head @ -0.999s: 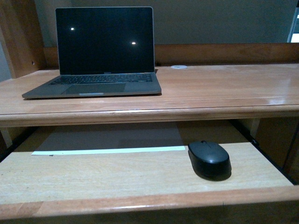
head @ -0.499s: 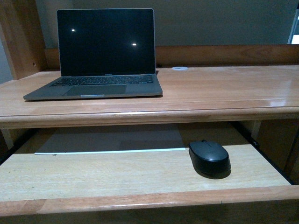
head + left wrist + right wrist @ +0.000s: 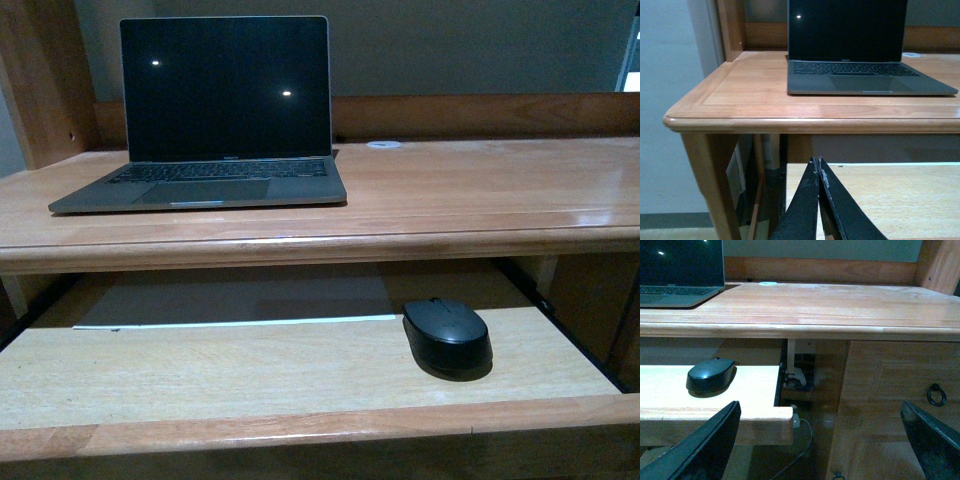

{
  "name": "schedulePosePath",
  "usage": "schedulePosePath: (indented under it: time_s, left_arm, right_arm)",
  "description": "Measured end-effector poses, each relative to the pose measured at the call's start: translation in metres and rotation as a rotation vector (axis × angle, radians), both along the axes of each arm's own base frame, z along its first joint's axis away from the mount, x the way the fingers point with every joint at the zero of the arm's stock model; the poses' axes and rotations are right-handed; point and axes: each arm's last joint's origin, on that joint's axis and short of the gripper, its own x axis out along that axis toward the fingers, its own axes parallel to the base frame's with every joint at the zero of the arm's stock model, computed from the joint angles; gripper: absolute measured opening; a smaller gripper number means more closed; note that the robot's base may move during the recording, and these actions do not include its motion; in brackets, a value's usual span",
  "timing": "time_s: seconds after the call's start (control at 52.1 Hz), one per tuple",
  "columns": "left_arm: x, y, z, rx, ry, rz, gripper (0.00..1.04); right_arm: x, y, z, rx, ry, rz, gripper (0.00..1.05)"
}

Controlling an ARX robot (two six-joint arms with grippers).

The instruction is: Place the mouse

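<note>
Open laptop [image 3: 225, 100] with dark screen and 2 small light spots on it, set toward the left of the wooden desk top [image 3: 480, 190]. Small white round disc [image 3: 383, 144] just right of the laptop, near the back rail [image 3: 480, 115]. Below, pulled-out pale wood tray [image 3: 220, 370], thin white strip [image 3: 235, 323] along its back edge. Beside the tray, cabinet front [image 3: 885, 385] with 1 dark ring pull [image 3: 936, 395].

The mouse [image 3: 447, 336] was matte black. The laptop [image 3: 225, 90] had a dark grey body and a black screen with two small white glints. The desk [image 3: 480, 190] was warm reddish-brown wood, glossy and faintly grained. The pull-out shelf [image 3: 250, 370] was paler, with fine straw-coloured grain and a thin white strip [image 3: 235, 322] along its back. The left gripper [image 3: 816, 161] was black, flecked with pale scuffs.
</note>
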Motion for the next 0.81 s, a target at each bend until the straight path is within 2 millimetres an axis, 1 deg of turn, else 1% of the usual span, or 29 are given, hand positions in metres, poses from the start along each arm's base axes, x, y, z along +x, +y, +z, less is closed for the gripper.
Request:
schedulePosePath:
  time_s: [0.192,0.461,0.499,0.519,0.807]
  left_arm:
    - [-0.012,0.001,-0.013,0.000,0.012,0.013,0.02]
    - [-0.030,0.001,-0.024,0.000,0.005,0.012,0.02]
    - [-0.031,0.001,-0.028,0.000,-0.020,0.013,0.02]
    - [-0.032,0.001,-0.031,0.000,0.000,0.011,0.02]
    - [-0.043,0.001,-0.030,0.000,-0.008,0.013,0.02]
  right_arm:
    - [0.000,0.000,0.000,0.000,0.000,0.000,0.98]
    - [0.000,0.000,0.000,0.000,0.000,0.000,0.98]
    - [0.000,0.000,0.000,0.000,0.000,0.000,0.98]
    - [0.000,0.000,0.000,0.000,0.000,0.000,0.98]
    - [0.000,0.000,0.000,0.000,0.000,0.000,0.98]
